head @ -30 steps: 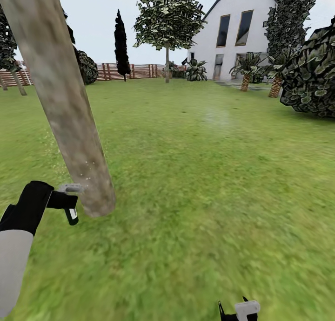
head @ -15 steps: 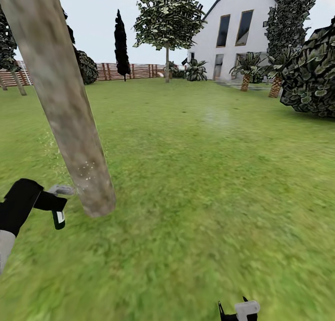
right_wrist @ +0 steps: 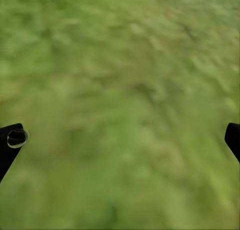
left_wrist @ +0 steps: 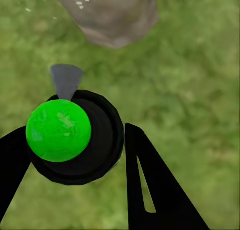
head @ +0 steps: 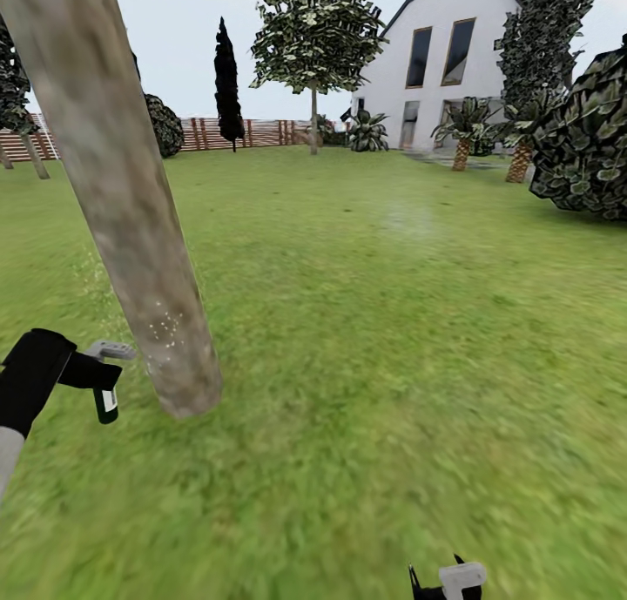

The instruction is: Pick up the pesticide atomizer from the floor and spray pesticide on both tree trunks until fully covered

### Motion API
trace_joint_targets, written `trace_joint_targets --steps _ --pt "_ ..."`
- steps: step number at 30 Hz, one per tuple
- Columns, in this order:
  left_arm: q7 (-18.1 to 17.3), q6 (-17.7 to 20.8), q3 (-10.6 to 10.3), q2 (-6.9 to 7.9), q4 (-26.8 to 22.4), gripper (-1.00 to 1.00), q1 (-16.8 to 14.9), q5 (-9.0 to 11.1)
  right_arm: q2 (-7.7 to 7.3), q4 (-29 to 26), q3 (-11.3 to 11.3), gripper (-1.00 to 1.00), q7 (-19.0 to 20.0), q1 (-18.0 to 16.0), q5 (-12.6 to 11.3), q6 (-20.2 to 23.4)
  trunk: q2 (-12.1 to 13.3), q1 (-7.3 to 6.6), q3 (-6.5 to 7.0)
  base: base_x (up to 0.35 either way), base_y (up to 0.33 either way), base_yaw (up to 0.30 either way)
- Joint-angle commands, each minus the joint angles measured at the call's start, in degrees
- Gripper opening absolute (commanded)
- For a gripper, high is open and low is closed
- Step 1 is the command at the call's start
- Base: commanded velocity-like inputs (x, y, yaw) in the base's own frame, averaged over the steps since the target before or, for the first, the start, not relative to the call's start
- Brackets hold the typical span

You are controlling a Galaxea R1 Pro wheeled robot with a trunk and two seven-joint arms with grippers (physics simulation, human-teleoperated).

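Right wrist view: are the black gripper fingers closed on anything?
No. The right gripper has its black fingertips spread to opposite edges of the picture, with mottled green grass between them.

The atomizer sits between the left gripper's fingers, the trunk just right of it, the house far beyond.

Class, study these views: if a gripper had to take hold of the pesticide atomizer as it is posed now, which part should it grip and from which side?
Grip the round black body of the pesticide atomizer, below the grey trigger head, closing from two opposite sides. The body is cylindrical, so two fingers seat evenly, and the nozzle stays free to face the tree trunk. The left gripper already holds it this way, from the side away from the trunk.
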Motion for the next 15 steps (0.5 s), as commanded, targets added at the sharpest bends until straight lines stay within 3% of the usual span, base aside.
trace_joint_targets --steps 1,7,13,15 --pt "0.0 -0.03 0.0 0.01 0.0 -1.0 0.0 -0.01 0.0 0.0 0.0 1.0 0.0 0.0 0.0 0.0 0.0 0.0 0.0 0.054 0.035 0.005" --pt "0.03 -0.11 0.0 0.11 0.16 -1.0 0.14 -0.09 0.0 0.0 0.0 1.0 0.0 0.0 0.0 0.0 0.0 0.0 0.0 0.008 0.005 0.204" --pt "0.24 -0.18 0.07 -0.05 0.71 -1.0 0.62 -0.06 0.0 0.0 0.0 1.0 0.0 0.0 0.0 0.0 0.0 0.0 0.0 0.0 0.0 0.027" --pt "0.24 -0.42 0.15 -0.08 0.95 -1.0 2.41 0.09 0.0 0.0 0.0 1.0 0.0 0.0 0.0 0.0 0.0 0.0 0.0 0.0 0.0 0.0"
